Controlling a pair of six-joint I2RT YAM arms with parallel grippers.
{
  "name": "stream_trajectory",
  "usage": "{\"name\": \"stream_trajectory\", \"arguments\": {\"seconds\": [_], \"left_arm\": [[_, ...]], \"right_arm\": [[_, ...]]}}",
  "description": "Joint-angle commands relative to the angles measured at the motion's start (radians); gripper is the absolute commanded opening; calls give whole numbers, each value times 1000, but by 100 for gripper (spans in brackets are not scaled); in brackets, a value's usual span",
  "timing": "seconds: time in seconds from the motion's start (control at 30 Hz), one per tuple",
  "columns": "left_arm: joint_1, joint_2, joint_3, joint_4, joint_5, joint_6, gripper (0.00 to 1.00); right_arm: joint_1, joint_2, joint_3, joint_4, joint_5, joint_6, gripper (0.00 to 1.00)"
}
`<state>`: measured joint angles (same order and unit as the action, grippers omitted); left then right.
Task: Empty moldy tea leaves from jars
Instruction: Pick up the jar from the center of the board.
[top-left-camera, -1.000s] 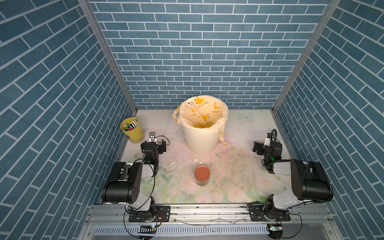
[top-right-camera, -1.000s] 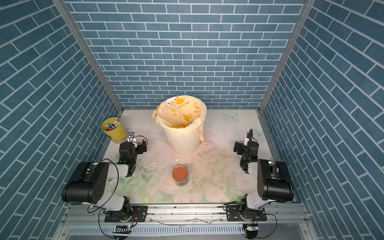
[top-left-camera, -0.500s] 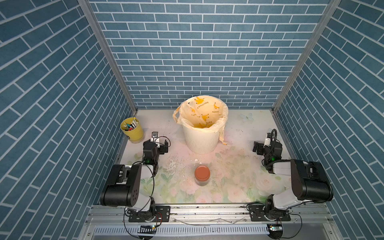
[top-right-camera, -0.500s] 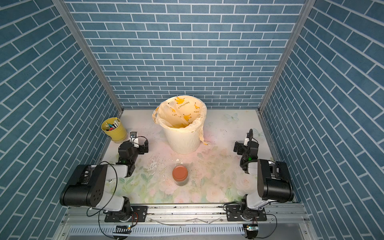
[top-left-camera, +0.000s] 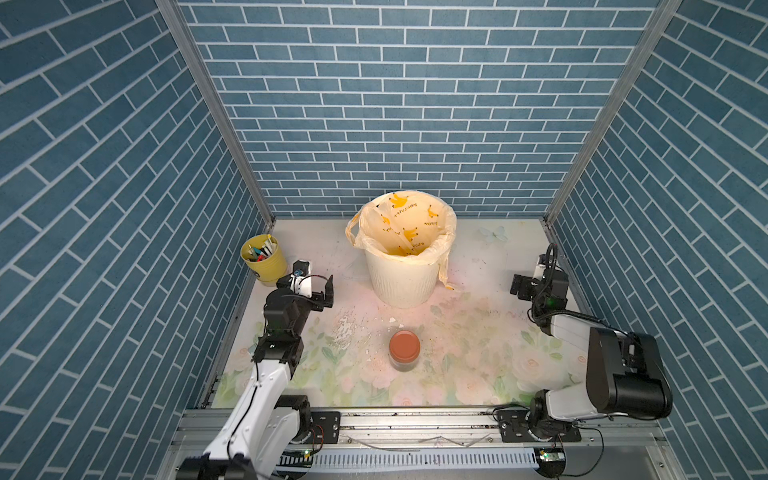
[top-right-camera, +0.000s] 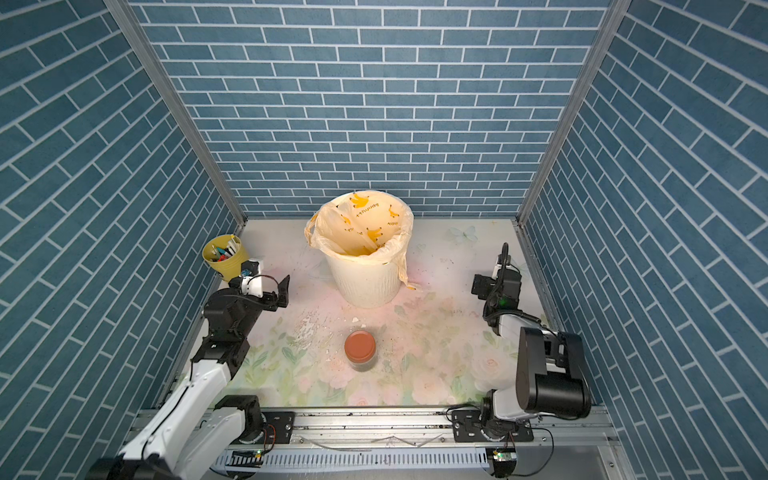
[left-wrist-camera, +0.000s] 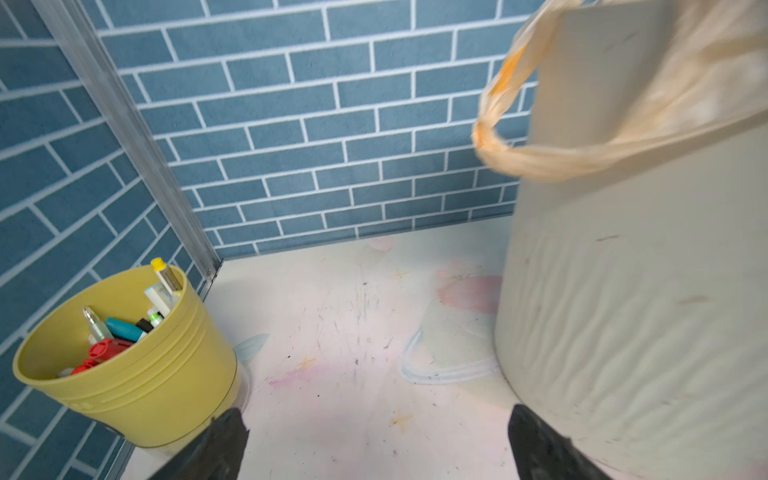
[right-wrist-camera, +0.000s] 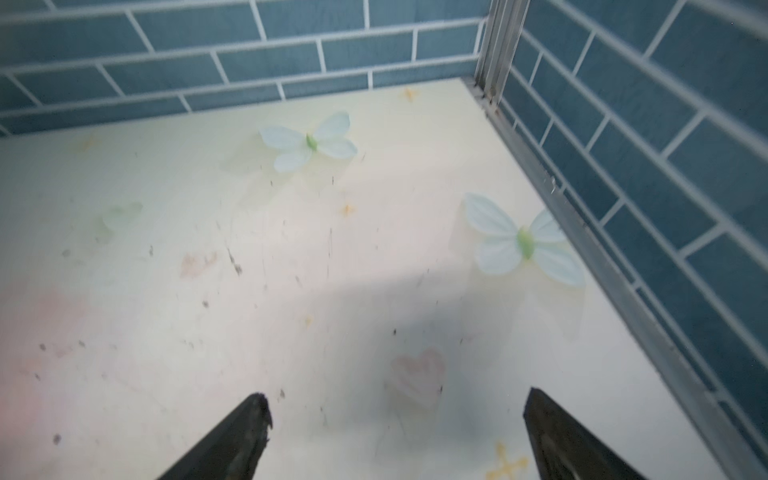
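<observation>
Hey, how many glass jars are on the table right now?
1. The capped jar stands at the front middle of the table, before the cream bin. Another could hide behind or inside the bin.

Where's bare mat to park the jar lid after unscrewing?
Free: between jar and right arm; back corner between bin and right wall. Crowded: gap between yellow cup, left hand and bin; white crumbs left of jar.
</observation>
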<state>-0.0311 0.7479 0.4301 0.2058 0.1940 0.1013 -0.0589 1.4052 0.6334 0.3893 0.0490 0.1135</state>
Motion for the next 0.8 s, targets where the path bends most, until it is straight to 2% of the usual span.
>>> {"name": "stream_trajectory", "arguments": {"seconds": [0.0, 0.1, 0.17, 0.23, 0.33, 0.4, 0.5, 0.57, 0.6, 0.7, 0.77], "left_arm": [[3, -163, 87, -382, 257, 18, 99], [2, -242, 170, -576, 438, -40, 98], [0, -269, 214, -653, 530, -85, 98], [0, -281, 250, -723, 594, -125, 98], [-29, -273, 310, -842, 632, -99, 89], [-100, -278, 329, -847, 561, -120, 92], [-224, -194, 402, -896, 433, -155, 93], [-355, -127, 470, -958, 285, -126, 91], [-444, -103, 501, -975, 175, -115, 92], [-688, -30, 538, -961, -89, -107, 99], [-812, 51, 574, -998, -245, -101, 99]], "right_arm": [[5, -107, 126, -296, -10, 137, 96], [24, -145, 165, -380, -39, 199, 95], [53, -148, 205, -462, -40, 187, 95], [85, -143, 255, -564, -39, 161, 94], [136, -156, 297, -653, -57, 163, 94], [162, -179, 293, -678, -74, 180, 94], [189, -203, 299, -734, -80, 193, 94], [206, -217, 306, -771, -68, 192, 94], [213, -225, 306, -787, -60, 189, 94], [226, -252, 305, -820, -49, 189, 94], [232, -263, 312, -851, -44, 189, 94]]}}
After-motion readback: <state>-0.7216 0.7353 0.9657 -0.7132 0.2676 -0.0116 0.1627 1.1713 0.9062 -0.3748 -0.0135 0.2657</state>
